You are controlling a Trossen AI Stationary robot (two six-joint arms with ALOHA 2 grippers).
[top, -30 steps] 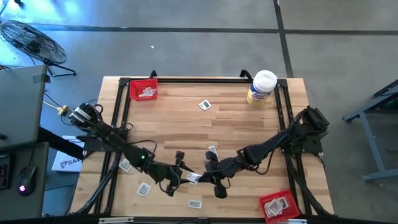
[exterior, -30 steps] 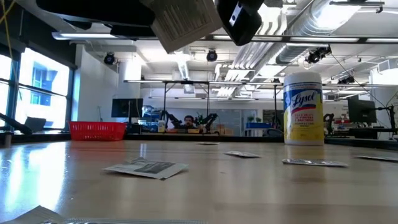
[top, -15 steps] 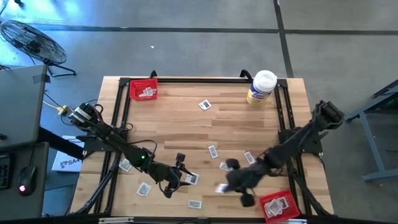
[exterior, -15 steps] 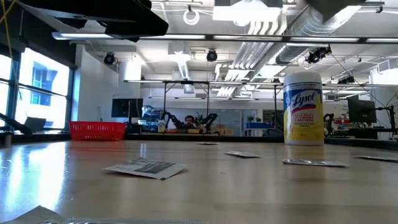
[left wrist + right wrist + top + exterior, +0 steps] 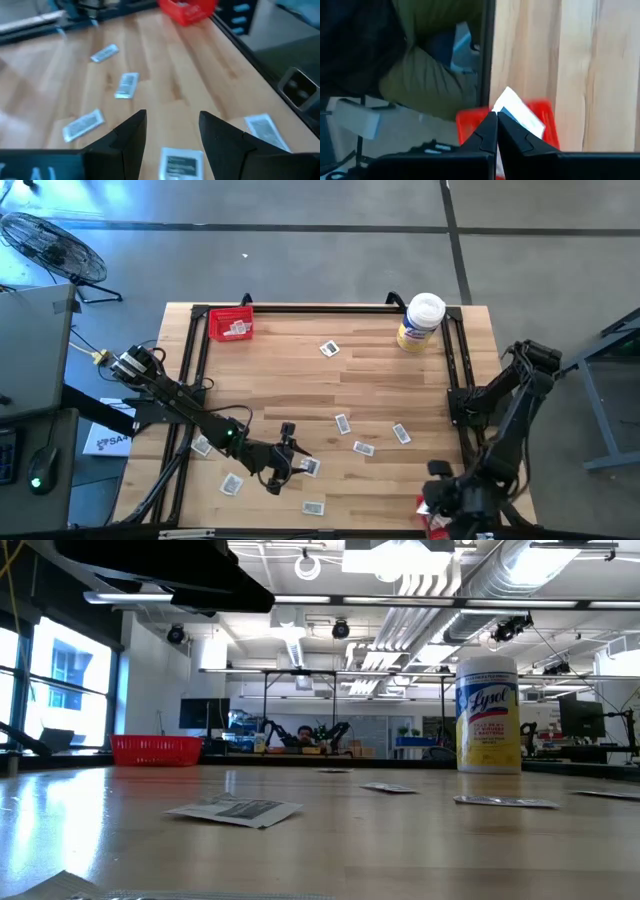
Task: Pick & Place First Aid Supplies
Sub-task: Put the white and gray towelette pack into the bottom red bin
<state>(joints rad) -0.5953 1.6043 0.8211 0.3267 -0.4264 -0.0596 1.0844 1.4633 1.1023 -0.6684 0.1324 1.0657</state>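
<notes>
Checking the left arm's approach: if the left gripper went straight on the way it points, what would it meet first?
Probably the packet lying between the open left gripper's fingers; beyond it, bare table.

a: how many packets lie loose on the table?
b: eight that i can count; those in the trays i cannot number
a: and the rest?
b: two red trays; one lysol tub; two arms
</notes>
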